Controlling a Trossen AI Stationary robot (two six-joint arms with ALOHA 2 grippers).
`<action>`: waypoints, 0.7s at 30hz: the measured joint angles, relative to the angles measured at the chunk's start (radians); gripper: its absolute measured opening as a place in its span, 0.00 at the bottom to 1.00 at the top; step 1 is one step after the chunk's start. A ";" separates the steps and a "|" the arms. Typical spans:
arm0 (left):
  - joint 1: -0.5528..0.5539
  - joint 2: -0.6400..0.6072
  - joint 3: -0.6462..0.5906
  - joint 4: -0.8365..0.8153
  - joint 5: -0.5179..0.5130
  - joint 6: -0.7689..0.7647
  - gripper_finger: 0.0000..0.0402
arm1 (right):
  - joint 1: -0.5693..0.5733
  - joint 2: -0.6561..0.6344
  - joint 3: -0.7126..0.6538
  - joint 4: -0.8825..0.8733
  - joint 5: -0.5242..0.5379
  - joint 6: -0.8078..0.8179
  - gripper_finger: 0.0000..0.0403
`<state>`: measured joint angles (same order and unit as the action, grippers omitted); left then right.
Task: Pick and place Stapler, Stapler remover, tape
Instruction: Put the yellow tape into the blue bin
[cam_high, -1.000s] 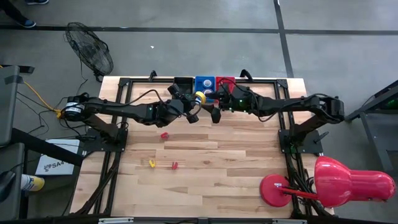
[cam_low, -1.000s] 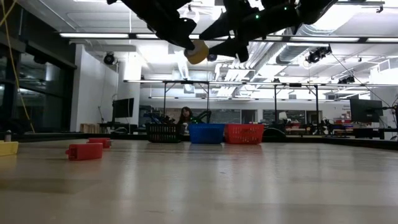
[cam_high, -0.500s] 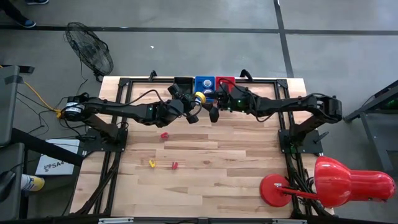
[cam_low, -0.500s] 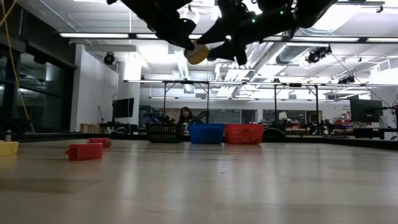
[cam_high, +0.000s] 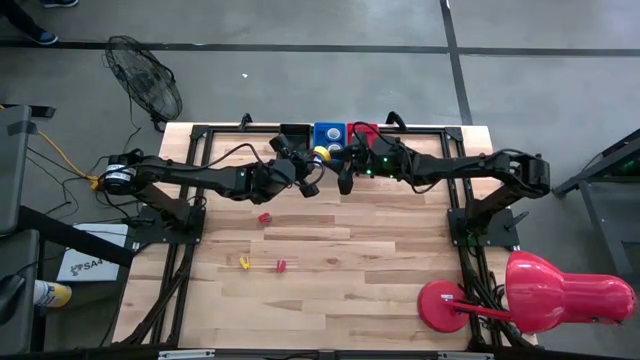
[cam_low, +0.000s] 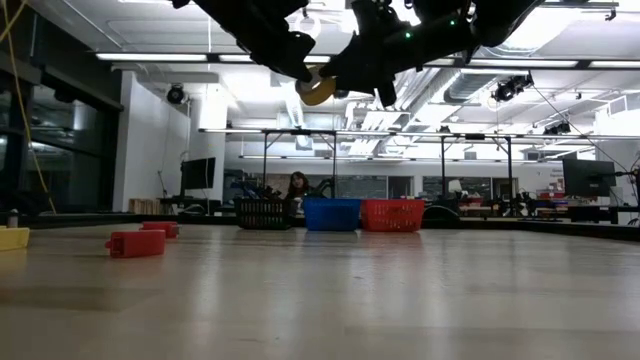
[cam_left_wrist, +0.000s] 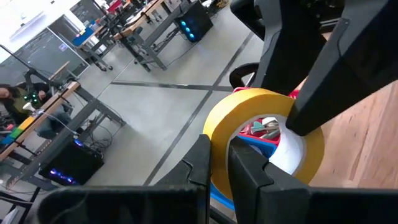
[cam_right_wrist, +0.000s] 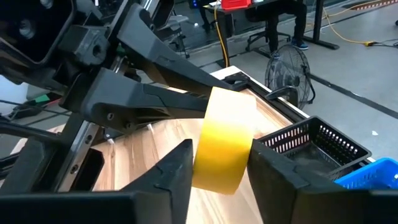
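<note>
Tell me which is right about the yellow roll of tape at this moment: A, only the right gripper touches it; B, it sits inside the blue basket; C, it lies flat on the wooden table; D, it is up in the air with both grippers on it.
D: the tape hangs above the table, the left gripper shut on its wall while the right gripper straddles its width.

Tape (cam_high: 321, 153) in air between both grippers, just before three baskets (cam_high: 329, 132) at table's far edge.
</note>
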<state>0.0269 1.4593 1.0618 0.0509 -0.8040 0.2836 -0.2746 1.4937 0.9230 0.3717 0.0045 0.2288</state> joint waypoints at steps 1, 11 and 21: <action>0.000 0.000 0.000 0.001 0.000 0.000 0.06 | 0.000 0.000 0.000 0.000 0.002 0.000 0.31; -0.001 0.000 0.000 -0.002 0.013 0.005 0.17 | -0.002 0.000 0.000 -0.012 -0.003 -0.038 0.25; -0.001 -0.002 0.000 -0.001 0.046 0.032 0.45 | -0.034 0.000 0.055 -0.204 -0.013 -0.106 0.25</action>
<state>0.0257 1.4574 1.0615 0.0500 -0.7581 0.3151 -0.3083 1.4937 0.9776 0.1678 -0.0080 0.1232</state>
